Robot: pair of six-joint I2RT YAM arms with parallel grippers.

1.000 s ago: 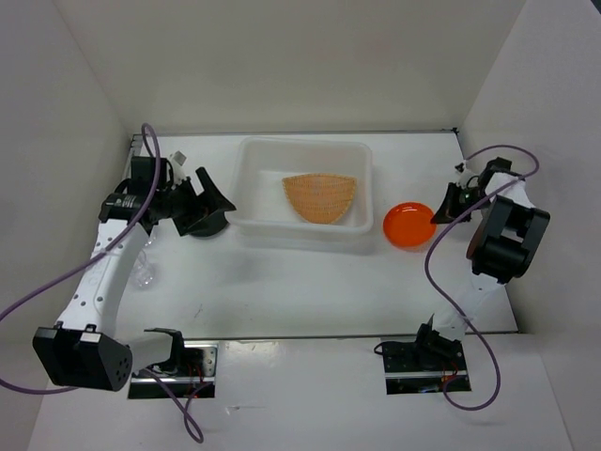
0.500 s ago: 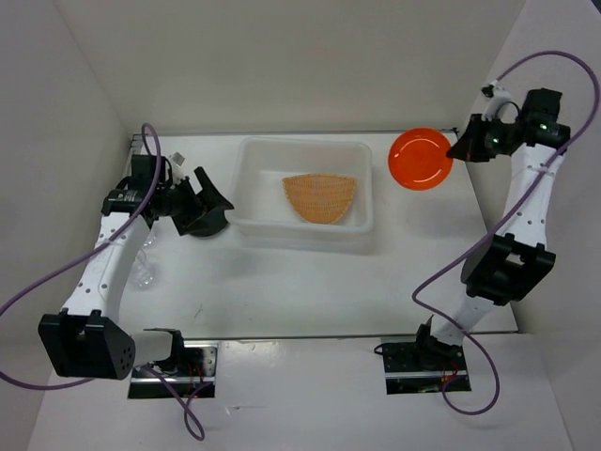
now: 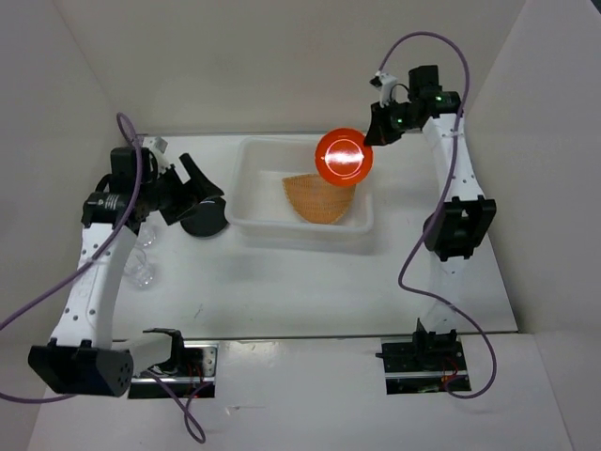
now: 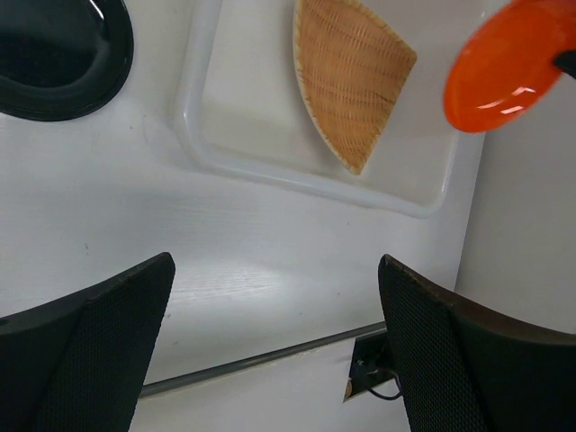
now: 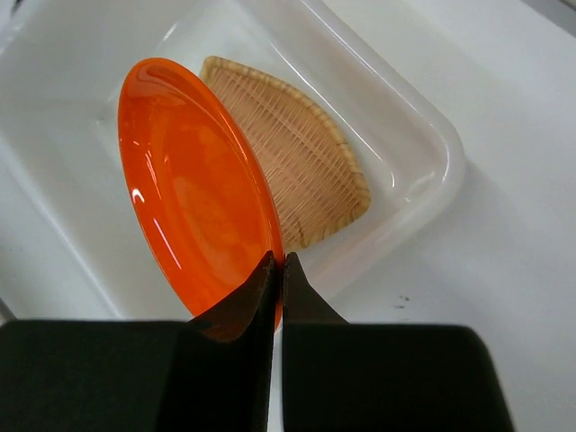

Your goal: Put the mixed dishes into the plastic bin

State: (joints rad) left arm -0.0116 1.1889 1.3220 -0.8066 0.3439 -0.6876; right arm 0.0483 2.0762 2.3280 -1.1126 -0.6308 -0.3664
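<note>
The plate (image 5: 193, 189) is pinched by its rim between the fingers of the right gripper (image 5: 277, 261) and held up in the air, tilted on edge just ahead of them. Straight below it the plastic bin (image 5: 432, 153) is sat on the table, with the basket tray (image 5: 306, 171) laid flat inside, in the half nearer that gripper. The left gripper (image 4: 274, 270) is hung over the table outside the bin's short left wall, fingers spread wide. The other plate (image 4: 54, 54) is set on the table ahead and to its left, just beside the bin's corner. The cups (image 3: 141, 274) are stood further back, by the left arm.
</note>
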